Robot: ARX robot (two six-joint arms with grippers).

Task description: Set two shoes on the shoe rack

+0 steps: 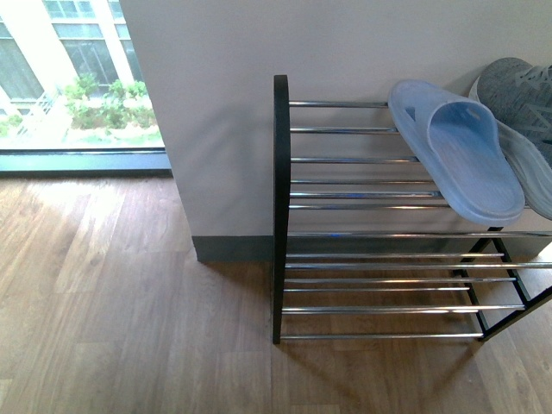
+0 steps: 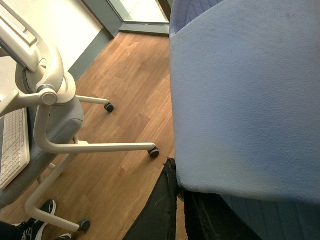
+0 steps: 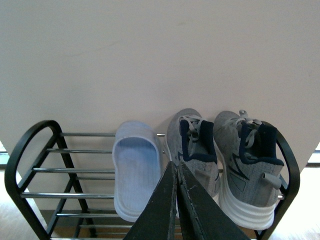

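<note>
Shoes first: the shoe rack (image 3: 40,170) already carries one pale blue slide sandal (image 3: 136,172) on its top tier, sole down, and beside that sandal — on the side away from the rack's open stretch of rods — stand two grey sneakers (image 3: 220,160), side by side and touching or nearly so. A second pale blue sandal (image 2: 245,95) fills most of the left wrist view, pressed close against the left tool (image 2: 172,200); it looks to be gripped there, the dark fingers closed onto its edge, though the contact itself is partly hidden. That sandal hangs above wooden floor (image 2: 125,90), near a wheeled office chair (image 2: 55,130) and away from the rack.

The right tool (image 3: 176,172) is empty, its two fingers pressed together, pointed at the gap between the racked sandal and the nearer sneaker.

Judged from this, one sandal remains to be shelved. The risks: the smooth rubber could slip from a thin edge grip during the swing over; the carried sandal could knock the racked one off the rods — the front view shows its end reaching out over the frontmost rod.
</note>
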